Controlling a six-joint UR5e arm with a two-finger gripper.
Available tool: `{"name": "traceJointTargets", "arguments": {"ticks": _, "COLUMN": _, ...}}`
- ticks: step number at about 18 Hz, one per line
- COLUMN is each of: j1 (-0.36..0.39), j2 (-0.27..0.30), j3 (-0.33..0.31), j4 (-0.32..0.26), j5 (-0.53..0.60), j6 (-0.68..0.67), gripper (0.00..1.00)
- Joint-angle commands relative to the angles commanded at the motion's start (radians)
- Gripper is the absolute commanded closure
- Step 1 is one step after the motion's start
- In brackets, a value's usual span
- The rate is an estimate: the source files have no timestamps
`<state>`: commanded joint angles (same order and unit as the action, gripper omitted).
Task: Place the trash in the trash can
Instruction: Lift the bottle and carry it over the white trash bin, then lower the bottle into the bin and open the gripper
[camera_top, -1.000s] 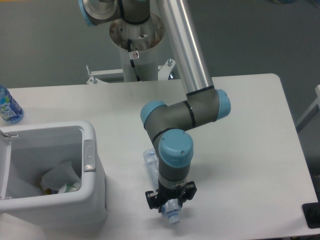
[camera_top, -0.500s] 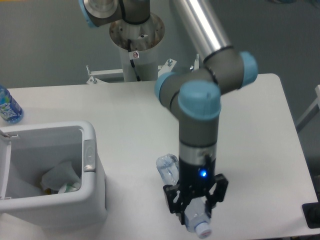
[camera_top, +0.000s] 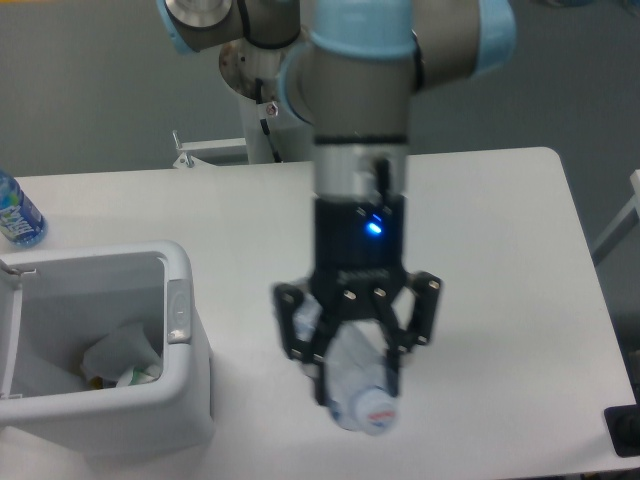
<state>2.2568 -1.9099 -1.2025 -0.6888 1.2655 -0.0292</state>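
The hand (camera_top: 358, 385) is clamped on the flattened clear plastic bottle (camera_top: 358, 388), its two fingers (camera_top: 385, 360) pressing the sides of the body while the capped neck sticks out below toward the camera. Bottle and hand hang above the white counter (camera_top: 500, 300), to the right of the trash can (camera_top: 185, 330) and apart from it; whether the bottle clears the counter fully cannot be told from this angle.

The trash can sits at the counter's left side, open at the top, with its grey latch tab (camera_top: 177, 312) on the wall facing the hand. Inside lies the crumpled white paper piece (camera_top: 120, 352), so that item looks done and the bottle is what remains.

The bottle is likely very light and thin-walled: it will give under the fingers and its smooth plastic may slip or twist. The hold across the flattened body seems sound, since the crushed walls offer some flat purchase; the neck and cap would be the stiffer spot.

Beyond the trash can, at the counter's left edge, stands an intact blue-labelled water bottle (camera_top: 18, 215).
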Motion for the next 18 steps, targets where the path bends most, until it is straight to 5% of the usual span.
{"name": "traceJointTargets", "arguments": {"ticks": 8, "j1": -0.123, "j2": 0.008, "j3": -0.012, "j4": 0.0, "j5": 0.003, "j6": 0.002, "gripper": 0.31}}
{"name": "traceJointTargets", "arguments": {"ticks": 12, "j1": -0.146, "j2": -0.009, "j3": -0.037, "j4": 0.0, "j5": 0.006, "j6": 0.014, "gripper": 0.0}}
{"name": "traceJointTargets", "arguments": {"ticks": 18, "j1": -0.114, "j2": 0.025, "j3": -0.049, "j4": 0.0, "j5": 0.014, "j6": 0.017, "gripper": 0.0}}
